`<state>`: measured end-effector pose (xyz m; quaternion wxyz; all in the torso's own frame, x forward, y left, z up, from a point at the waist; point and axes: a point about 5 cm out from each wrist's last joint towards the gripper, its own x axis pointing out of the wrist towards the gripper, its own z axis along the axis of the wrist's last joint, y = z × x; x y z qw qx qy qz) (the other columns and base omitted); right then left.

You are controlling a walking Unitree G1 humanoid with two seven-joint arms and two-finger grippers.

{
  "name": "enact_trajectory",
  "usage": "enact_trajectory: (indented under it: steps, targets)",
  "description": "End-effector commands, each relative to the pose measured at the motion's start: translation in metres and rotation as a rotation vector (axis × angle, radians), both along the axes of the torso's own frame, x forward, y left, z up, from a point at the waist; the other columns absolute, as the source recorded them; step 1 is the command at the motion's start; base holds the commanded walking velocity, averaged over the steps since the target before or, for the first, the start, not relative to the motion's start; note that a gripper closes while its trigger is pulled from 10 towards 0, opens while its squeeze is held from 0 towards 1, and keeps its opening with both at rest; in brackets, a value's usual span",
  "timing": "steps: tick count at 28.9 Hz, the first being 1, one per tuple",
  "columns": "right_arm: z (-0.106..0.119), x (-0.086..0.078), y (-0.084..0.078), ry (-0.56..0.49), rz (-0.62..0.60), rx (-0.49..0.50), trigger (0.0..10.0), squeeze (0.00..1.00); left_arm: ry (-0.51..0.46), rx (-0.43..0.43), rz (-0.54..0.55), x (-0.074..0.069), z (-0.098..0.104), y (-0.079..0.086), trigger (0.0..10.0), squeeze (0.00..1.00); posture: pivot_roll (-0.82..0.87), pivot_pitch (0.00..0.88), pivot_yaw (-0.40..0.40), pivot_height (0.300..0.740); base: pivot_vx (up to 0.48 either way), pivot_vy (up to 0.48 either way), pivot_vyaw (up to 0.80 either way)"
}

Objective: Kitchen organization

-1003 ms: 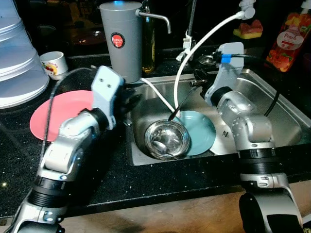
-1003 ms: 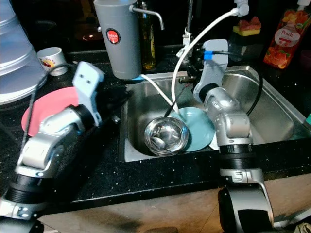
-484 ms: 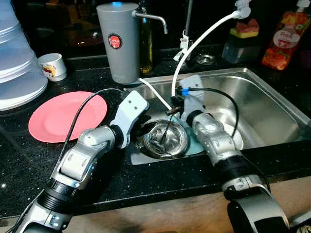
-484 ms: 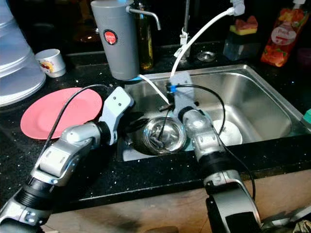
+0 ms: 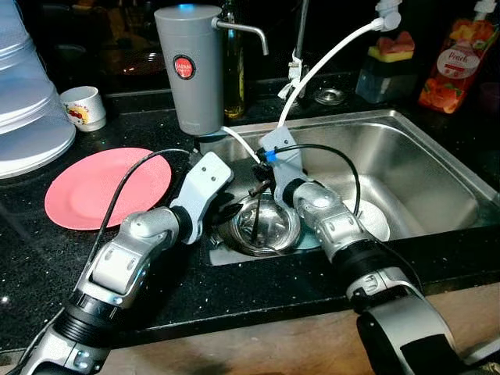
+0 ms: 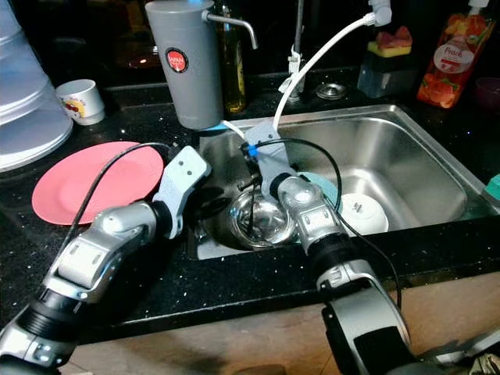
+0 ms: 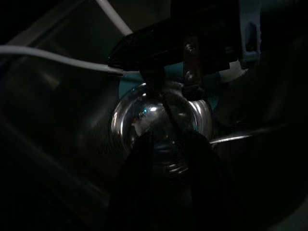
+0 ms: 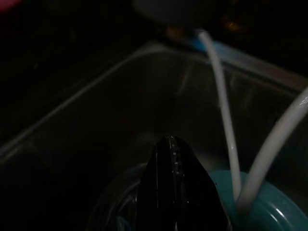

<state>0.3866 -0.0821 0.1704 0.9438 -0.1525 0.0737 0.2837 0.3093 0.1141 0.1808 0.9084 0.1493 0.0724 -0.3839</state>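
Observation:
A steel bowl (image 5: 266,227) sits in the sink on a teal plate (image 6: 322,186). My left gripper (image 5: 227,216) is at the bowl's left rim; in the left wrist view its two fingers (image 7: 144,163) stand apart with the bowl (image 7: 159,115) just ahead. My right gripper (image 5: 255,228) reaches in from above, its long black fingers nearly level above the bowl. In the right wrist view those fingers (image 8: 174,192) are pressed together; they hold a thin dark utensil. A pink plate (image 5: 105,186) lies on the dark counter to the left.
A white bowl (image 5: 369,220) lies in the sink (image 5: 422,156) right of the teal plate. A grey water dispenser (image 5: 192,66) stands behind the sink, with white hoses (image 5: 328,55) arching over it. A cup (image 5: 83,105) and stacked white containers (image 5: 27,101) are at the far left.
Both arms have closed in on the steel bowl: the left came down from the counter edge, the right swung over from the back of the sink. The white bowl is now uncovered.

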Motion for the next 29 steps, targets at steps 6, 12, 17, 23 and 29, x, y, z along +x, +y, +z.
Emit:
enact_trajectory:
  steps: [6, 12, 17, 23, 29]
  targets:
    - [-0.018, -0.001, -0.002, 0.09, 0.013, -0.094, 10.0, 0.0, 0.01, 0.039, -0.007, -0.003, -0.002, 0.002, 10.0, 0.0, 0.02, 0.0, 0.007, 0.74, 0.0, 0.0, 0.0]
    - [-0.021, -0.001, -0.003, 0.109, 0.027, -0.086, 10.0, 0.08, 0.026, 0.052, -0.021, -0.006, -0.005, 0.0, 10.0, 0.0, 0.02, 0.0, 0.009, 0.74, 0.0, 0.0, 0.0]
    - [-0.024, -0.002, -0.002, 0.125, 0.042, -0.092, 10.0, 0.96, 0.027, 0.055, -0.019, -0.007, -0.005, 0.0, 10.0, 0.0, 0.02, 0.0, 0.005, 0.74, 0.0, 0.0, 0.0]
    - [-0.024, -0.001, -0.002, 0.114, 0.043, -0.105, 10.0, 0.56, 0.026, 0.054, -0.01, -0.007, -0.004, 0.0, 10.0, 0.0, 0.01, 0.0, -0.005, 0.74, 0.0, 0.0, 0.0]
    - [-0.005, 0.003, -0.005, 0.008, 0.01, -0.029, 10.0, 0.0, -0.021, 0.057, 0.11, 0.0, 0.005, 0.014, 10.0, 0.0, 0.01, 0.016, -0.035, 0.74, 0.0, 0.0, 0.0]
